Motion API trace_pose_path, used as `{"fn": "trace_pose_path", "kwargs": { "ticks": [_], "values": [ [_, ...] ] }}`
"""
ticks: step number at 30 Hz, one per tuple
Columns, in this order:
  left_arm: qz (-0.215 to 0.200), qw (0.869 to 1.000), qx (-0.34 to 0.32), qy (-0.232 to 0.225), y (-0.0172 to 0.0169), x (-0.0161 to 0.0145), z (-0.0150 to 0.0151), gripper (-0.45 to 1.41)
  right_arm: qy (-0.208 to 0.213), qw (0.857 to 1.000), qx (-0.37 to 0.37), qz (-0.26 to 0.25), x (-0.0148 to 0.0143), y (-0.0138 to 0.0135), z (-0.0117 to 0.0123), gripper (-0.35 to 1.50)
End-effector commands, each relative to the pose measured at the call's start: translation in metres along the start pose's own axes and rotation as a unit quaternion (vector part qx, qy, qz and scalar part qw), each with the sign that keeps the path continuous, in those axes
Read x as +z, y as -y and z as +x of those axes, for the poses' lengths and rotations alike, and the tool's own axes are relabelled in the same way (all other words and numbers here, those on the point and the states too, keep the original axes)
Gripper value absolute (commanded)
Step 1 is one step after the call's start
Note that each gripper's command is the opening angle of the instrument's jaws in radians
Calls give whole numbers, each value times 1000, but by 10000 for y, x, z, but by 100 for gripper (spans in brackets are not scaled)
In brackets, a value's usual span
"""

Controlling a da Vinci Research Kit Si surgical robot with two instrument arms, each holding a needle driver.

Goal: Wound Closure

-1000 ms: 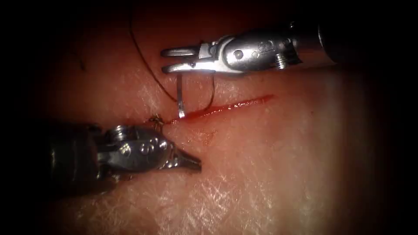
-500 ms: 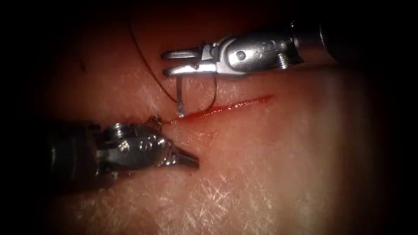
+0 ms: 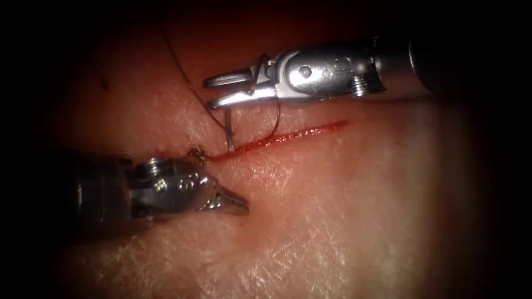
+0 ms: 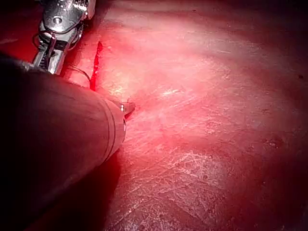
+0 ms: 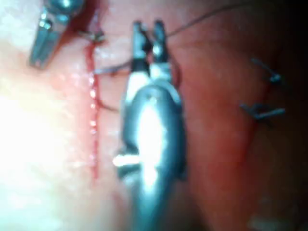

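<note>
Right pincer (image 3: 213, 92) reaches in from the upper right of the endoscope frame, shaft near level, jaws parted, the lower jaw carrying the needle (image 3: 229, 131) near one end; the needle hangs down with its tip at the cut (image 3: 280, 137) in the tissue (image 3: 332, 210). Thread (image 3: 183, 63) trails up and left. Left pincer (image 3: 235, 202), closed and empty, lies at lower left below the cut beside a knot (image 3: 197, 153). No writing is legible.

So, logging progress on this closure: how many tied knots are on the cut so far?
1. A single knot sits at the left end of the cut, just above the left tool. The tools may hide others.
</note>
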Motion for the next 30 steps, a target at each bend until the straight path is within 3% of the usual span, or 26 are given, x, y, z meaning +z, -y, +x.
{"fn": "trace_pose_path", "kwargs": {
  "ticks": [1, 12, 24, 30],
  "values": [
    [0, 1000, 0, 1, 2, 9, -1, -45, -2, 1000, 3, 1, 7, -3, -4, -35],
    [0, 1000, -1, 8, 7, 11, -9, -45, -4, 999, 41, 6, 12, -7, -4, -35],
    [-2, 1000, -1, 10, 7, 8, -9, -45, 10, 995, 96, 25, 21, 6, -1, -35],
    [-2, 1000, 0, 10, 7, 7, -10, -45, 14, 986, 160, 34, 23, 13, 5, -35]
  ]
}}
